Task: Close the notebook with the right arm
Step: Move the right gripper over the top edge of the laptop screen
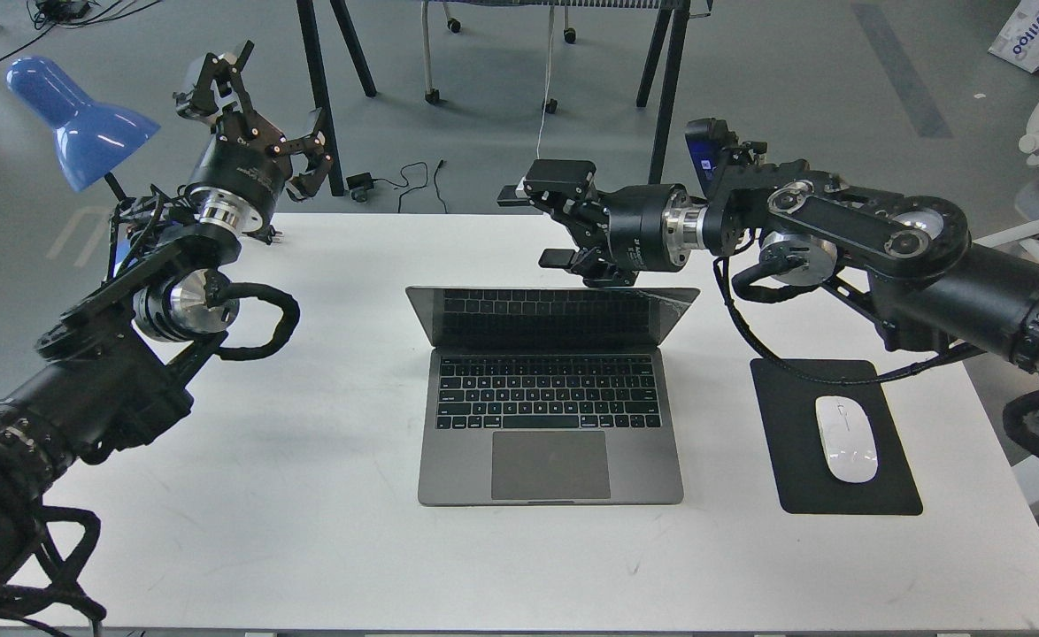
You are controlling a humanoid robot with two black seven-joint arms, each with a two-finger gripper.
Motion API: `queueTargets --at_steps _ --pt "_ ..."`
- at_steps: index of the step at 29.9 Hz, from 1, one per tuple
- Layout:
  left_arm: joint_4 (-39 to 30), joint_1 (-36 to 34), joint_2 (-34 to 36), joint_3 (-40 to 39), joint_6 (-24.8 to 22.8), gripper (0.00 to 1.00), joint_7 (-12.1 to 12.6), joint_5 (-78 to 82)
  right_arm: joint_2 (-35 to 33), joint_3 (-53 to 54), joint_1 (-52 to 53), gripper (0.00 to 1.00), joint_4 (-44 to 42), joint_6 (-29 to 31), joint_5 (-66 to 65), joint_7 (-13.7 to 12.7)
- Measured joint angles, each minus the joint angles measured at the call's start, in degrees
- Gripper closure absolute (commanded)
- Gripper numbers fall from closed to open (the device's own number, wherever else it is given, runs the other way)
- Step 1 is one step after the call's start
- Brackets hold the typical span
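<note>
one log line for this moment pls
task: close laptop | grey metal laptop: lid open on white table | right hand: open, behind lid top edge | left hand: open, raised by blue lamp

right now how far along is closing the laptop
Done: the right gripper is positioned behind the top edge of the laptop screen, fingers spread open. In hand: nothing yet; the lid is still up, the keyboard fully exposed, and I can't tell whether the gripper touches the screen. Left: push the lid down onto the base. The left gripper is raised near the blue lamp.
</note>
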Motion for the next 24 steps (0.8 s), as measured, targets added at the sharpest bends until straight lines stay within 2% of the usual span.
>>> queueTargets --at_steps 24 --pt "0.0 0.0 0.0 0.0 0.0 0.0 0.0 0.0 -0.4 -4.3 2.1 0.0 -0.1 0.0 -0.8 0.0"
